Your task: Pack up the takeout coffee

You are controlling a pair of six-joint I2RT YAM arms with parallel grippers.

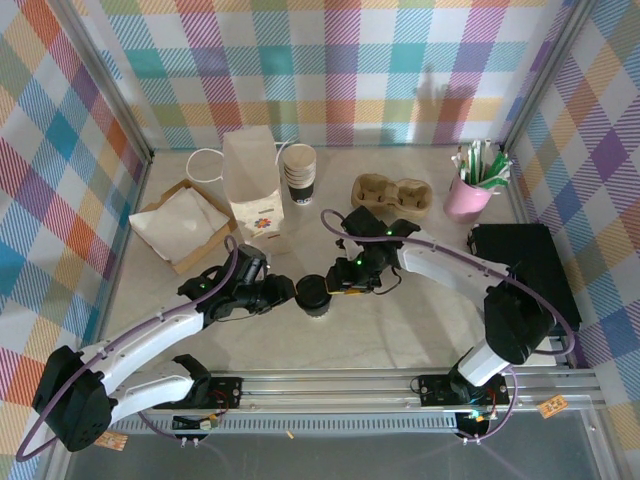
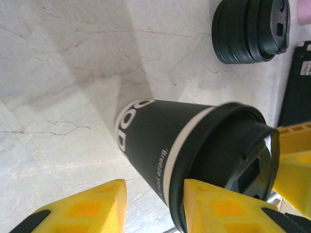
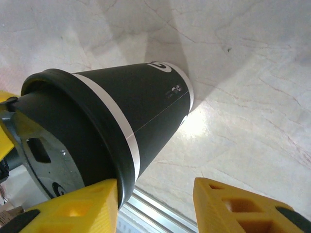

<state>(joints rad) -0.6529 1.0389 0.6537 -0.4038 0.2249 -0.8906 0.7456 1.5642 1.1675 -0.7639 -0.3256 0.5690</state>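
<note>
Loosely, left hand (image 1: 288, 294) and right hand (image 1: 339, 284) flank the takeout coffee (image 1: 314, 294), fingers parted.

Upright lidded black cup (image 1: 315, 294) (white-banded) on table (image 1: 400, 335)

Light: bright, even, from above | Shadow: soft, grey, on table (image 2: 58, 97) beyond left fingers (image 2: 87, 208), stretching away from cup (image 2: 160, 141) | Glare: pale patch at cup's base, ahead of right fingers (image 3: 243, 204) | Focus: fingers slightly soft, cup print sharp

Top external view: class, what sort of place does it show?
Probably a mock takeout-coffee packing station in a robot test booth: stack of paper cups, cardboard drink carrier, paper bag, plaid walls.
</note>
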